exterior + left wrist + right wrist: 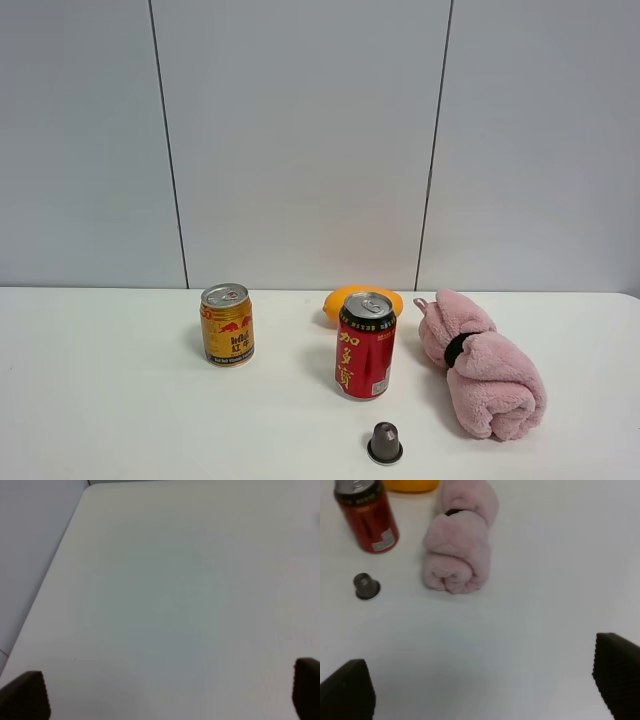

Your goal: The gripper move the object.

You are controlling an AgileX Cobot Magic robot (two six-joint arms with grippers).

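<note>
The towel (480, 362) lies on the white surface (110, 400), at the right of the exterior view, cinched near its middle by a black band (456, 349). It sits just beside the red can (365, 345) but apart from it, rolled end toward the camera.

The red can stands upright, its pull-tab lid sealed, with yellow Chinese characters down its side — too small to read surely. A gold can (227, 324) stands well to its left, also sealed, with a red emblem and writing I cannot make out. An orange thing (362, 300) shows behind the red can. A small dark capsule (385, 442) sits in front.

The right gripper (480, 690) hovers high, well back from the towel, jaws spread wide, holding nothing. The left gripper (172, 692) hangs over bare surface, jaws likewise apart.
</note>
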